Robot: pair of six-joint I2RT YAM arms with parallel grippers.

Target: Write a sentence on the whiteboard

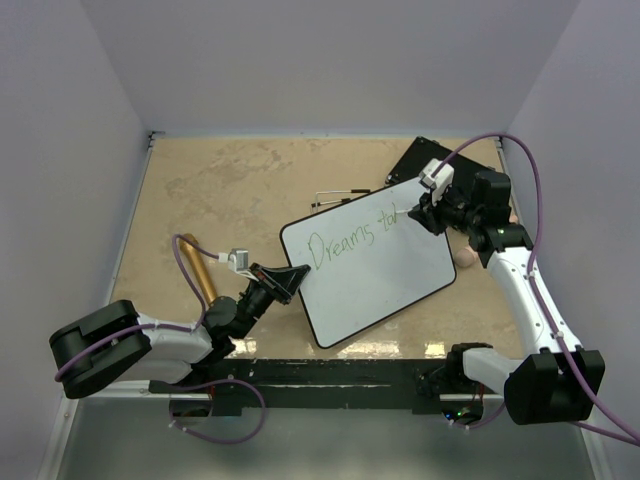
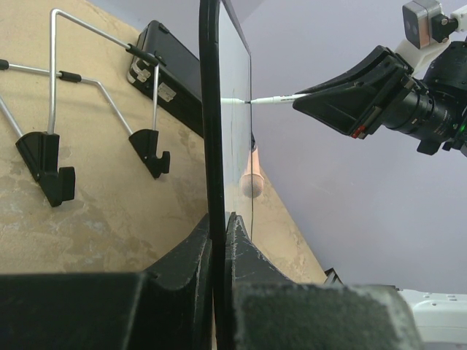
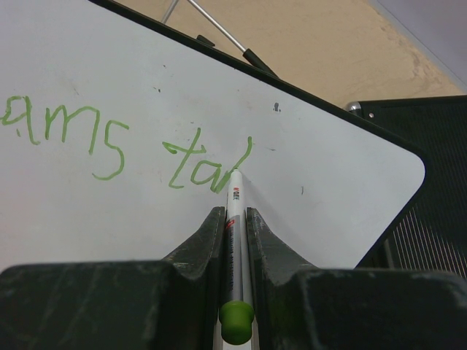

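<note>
The whiteboard (image 1: 375, 270) lies tilted in the middle of the table, with green writing "Dreams ta" on it (image 3: 109, 138). My left gripper (image 1: 284, 281) is shut on the whiteboard's left edge (image 2: 212, 146), seen edge-on in the left wrist view. At the board's upper right, my right gripper (image 1: 424, 214) is shut on a white marker (image 3: 235, 233) with a green end cap. The marker's tip touches the board at the last green stroke. In the left wrist view the marker (image 2: 270, 98) meets the board's face from the right.
A black case (image 1: 420, 160) lies behind the whiteboard at the back right. A wire stand with black feet (image 2: 51, 160) rests on the tan table behind the board. A gold cylinder (image 1: 198, 270) lies at the left. A small pinkish object (image 1: 465, 258) sits by the board's right edge.
</note>
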